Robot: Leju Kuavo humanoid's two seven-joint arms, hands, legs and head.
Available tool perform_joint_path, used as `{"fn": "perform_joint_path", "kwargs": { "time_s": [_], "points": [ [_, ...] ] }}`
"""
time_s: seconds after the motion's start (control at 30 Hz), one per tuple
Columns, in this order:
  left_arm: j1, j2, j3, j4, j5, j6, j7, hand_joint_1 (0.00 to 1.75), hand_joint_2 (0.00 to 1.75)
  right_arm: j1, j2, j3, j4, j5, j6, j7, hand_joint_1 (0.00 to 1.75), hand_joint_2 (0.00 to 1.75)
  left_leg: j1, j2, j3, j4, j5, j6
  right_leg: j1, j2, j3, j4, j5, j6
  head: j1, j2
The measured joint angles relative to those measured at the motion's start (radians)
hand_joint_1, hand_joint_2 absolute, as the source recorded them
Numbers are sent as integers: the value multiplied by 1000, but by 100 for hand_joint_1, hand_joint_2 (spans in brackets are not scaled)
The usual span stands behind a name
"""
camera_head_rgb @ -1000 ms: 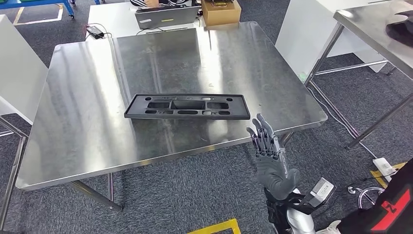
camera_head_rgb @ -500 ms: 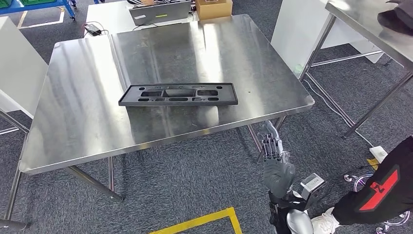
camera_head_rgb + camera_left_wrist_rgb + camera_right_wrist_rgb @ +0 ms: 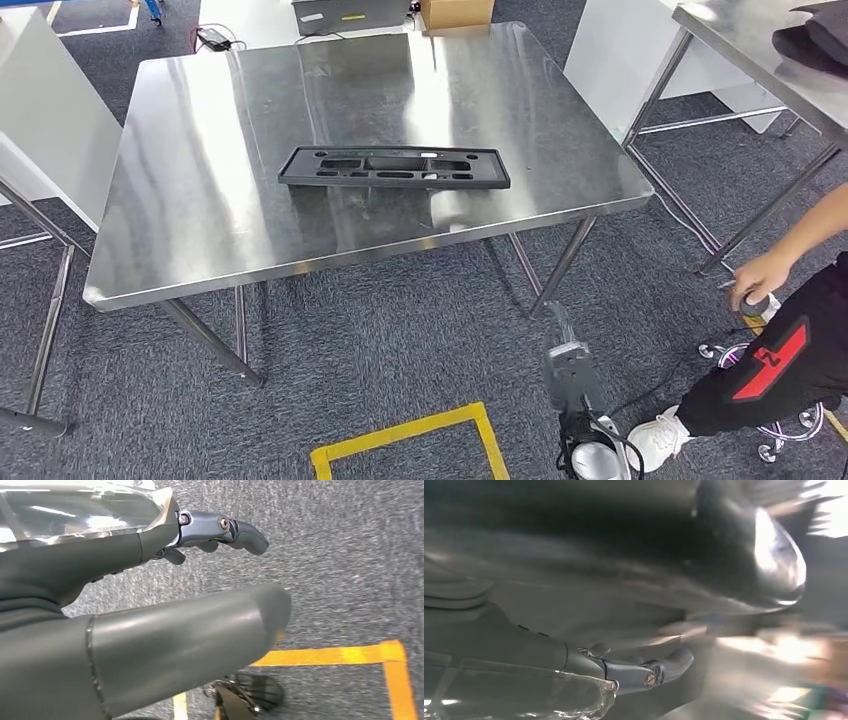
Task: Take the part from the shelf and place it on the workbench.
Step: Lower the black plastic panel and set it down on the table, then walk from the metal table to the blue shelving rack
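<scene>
Currently we list: one black plastic part, lying flat near the middle of the steel table, apart from both hands. Our right hand hangs low over the grey carpet, holding nothing, fingers straight. Our left hand holds nothing, fingers loose. A person's hand reaches down at the right.

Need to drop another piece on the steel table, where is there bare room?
Bare steel on the workbench lies left of the black part, along the near edge, and behind it. The middle is taken.
</scene>
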Motion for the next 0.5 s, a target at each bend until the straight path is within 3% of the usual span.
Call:
{"fn": "perform_joint_path", "kwargs": {
  "time_s": [0.03, 0.07, 0.13, 0.2, 0.23, 0.27, 0.33, 0.37, 0.4, 0.47, 0.5],
  "points": [
    [0, 0, 0, 0, -3, 0, 0, 0, 0, -19, -13, -17, 93, 40, -27, -9, 0, 0, -2, 0, -15, 2, 11, 0, 1, 0, 17, 4, 17, 10, 0, 0],
    [0, 0, 1, 0, -5, 0, 0, 0, 0, -36, -24, -34, 175, 64, -43, -25, 0, 0, -4, -1, -30, 5, 20, 0, 1, 0, 51, -25, 43, 19, 0, 0],
    [0, 0, 2, 0, -6, 0, 0, 0, 0, -59, -38, -56, 284, 80, -55, -46, 0, 0, -7, -2, -51, 11, 34, -4, 2, 0, 135, -135, 76, 23, 0, 0],
    [0, 0, 2, 0, -8, -1, 0, 0, 0, -85, -46, -68, 360, 96, -53, -30, 0, 0, -10, 0, -63, 16, 45, -11, 10, 1, 210, -252, 58, 10, 0, 0],
    [0, 0, 2, 0, -9, -2, -2, 0, 0, -99, -49, -75, 402, 102, -42, -10, 0, 0, -11, 2, -66, 16, 52, -14, 14, 2, 227, -287, 47, 4, -1, 0],
    [0, 1, 2, 0, -10, -4, -4, 0, 0, -115, -55, -83, 457, 112, -29, 21, 0, 0, -12, 4, -68, 16, 60, -19, 19, 3, 238, -314, 39, -2, -2, 0],
    [0, 4, 2, 0, -12, -9, -9, 0, 0, -140, -69, -101, 575, 130, -8, 94, 0, 0, -11, 2, -74, 18, 65, -28, 13, 0, 227, -320, 47, -15, -4, 0],
    [1, 7, 3, 0, -13, -11, -11, 0, 0, -147, -78, -108, 633, 141, -3, 135, 0, 0, -9, -1, -82, 31, 45, -33, 8, -3, 222, -320, 54, -25, -5, 0],
    [2, 9, 3, 0, -14, -12, -13, 0, 0, -152, -86, -113, 681, 148, 3, 174, 0, 0, -7, -4, -94, 63, 5, -39, 2, -7, 215, -320, 64, -36, -7, 0],
    [2, 12, 3, 0, -17, -12, -15, 0, 0, -156, -98, -125, 762, 146, 24, 252, 0, 0, -1, -6, -124, 179, -100, -51, 0, -11, 195, -318, 84, -49, -10, 0],
    [2, 14, 3, 0, -20, -12, -15, 0, 0, -156, -101, -134, 795, 134, 38, 292, 0, 0, 3, -6, -135, 244, -134, -56, 1, -12, 183, -315, 93, -49, -10, 0]
  ]
}}
